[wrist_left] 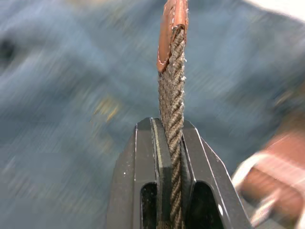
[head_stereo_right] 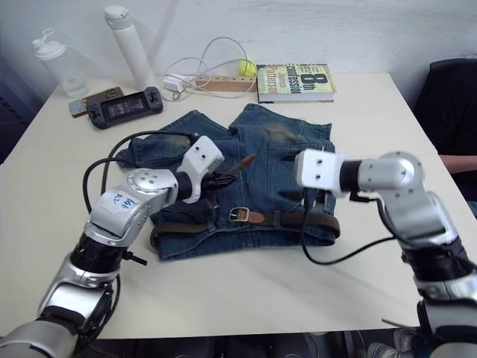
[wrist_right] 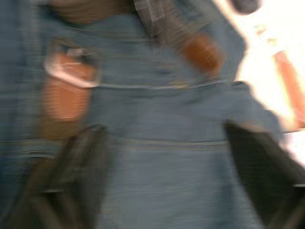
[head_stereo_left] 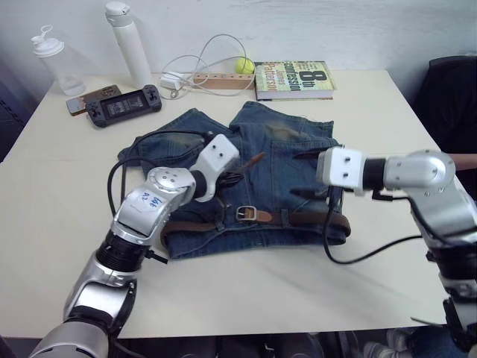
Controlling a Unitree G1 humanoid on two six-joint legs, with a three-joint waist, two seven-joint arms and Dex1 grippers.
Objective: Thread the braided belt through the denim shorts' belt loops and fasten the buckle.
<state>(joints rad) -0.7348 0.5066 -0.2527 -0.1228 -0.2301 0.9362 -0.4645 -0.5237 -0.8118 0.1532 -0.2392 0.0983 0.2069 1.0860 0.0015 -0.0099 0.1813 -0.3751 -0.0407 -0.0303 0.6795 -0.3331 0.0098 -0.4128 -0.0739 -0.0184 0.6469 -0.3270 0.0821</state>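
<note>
1. Far L, rear of table: clear bottle, white flask, phone and black handheld console lie in a row near the back edge.
2. L gripper: over the denim shorts, L of ctr. Fingers pressed together on the braided belt; in the L wrist view the strap runs up betw. both pads and its tan leather tip stands clear above them. In the head views the tip points up and to the R, off the fabric.
3. Shorts: flat at table ctr, waistband at the near edge, legs toward the rear, brownish worn patches on both legs.
4. Belt on the waistband: strap runs L to R along the near edge of the shorts, passing under the belt loops. The buckle lies near the waistband ctr, prong state cannot tell; tan leather piece just R of it.
5. Rear ctr: white cable coiled, wooden strip, yellow ball, book just R of the ball.
6. R gripper: over the R half of the shorts, above the belt. Fingers spread wide, nothing betw. them; the R wrist view has denim under the gap and the buckle off to the upper L.
7. Far R: dark chair beyond the table edge.
</note>
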